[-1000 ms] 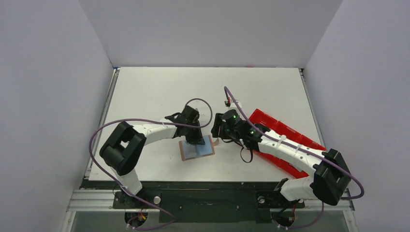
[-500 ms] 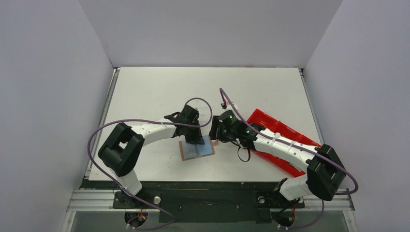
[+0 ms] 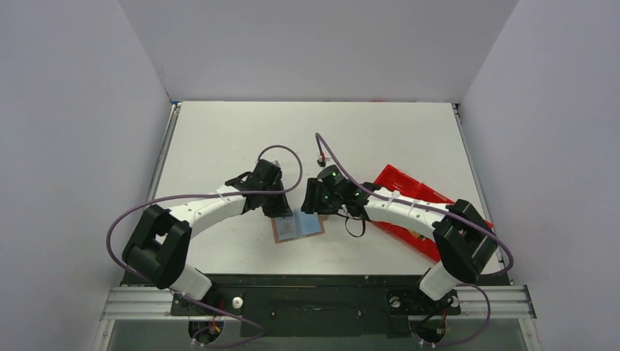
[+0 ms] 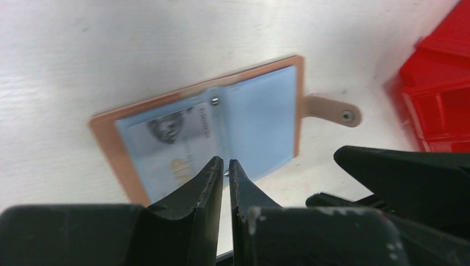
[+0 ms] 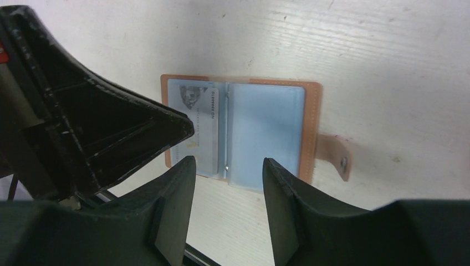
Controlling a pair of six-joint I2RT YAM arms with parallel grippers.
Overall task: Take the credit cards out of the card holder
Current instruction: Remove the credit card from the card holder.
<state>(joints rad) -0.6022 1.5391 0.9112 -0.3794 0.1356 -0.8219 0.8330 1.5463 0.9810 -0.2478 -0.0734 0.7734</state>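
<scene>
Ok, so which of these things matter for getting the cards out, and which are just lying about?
Part of the job: the open card holder, the card showing in one of its sleeves, the left gripper, the right gripper.
Just lying about: the red tray on the table.

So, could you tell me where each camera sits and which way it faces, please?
Top external: above and behind the bases, looking down at the table; both arms whole, left gripper and right gripper by the card holder.
Left wrist: on that wrist, looking down past its near-shut fingers.
Right wrist: on that wrist, looking down between its open fingers.
Shared: all three see the open card holder; each wrist view catches the other gripper.
</scene>
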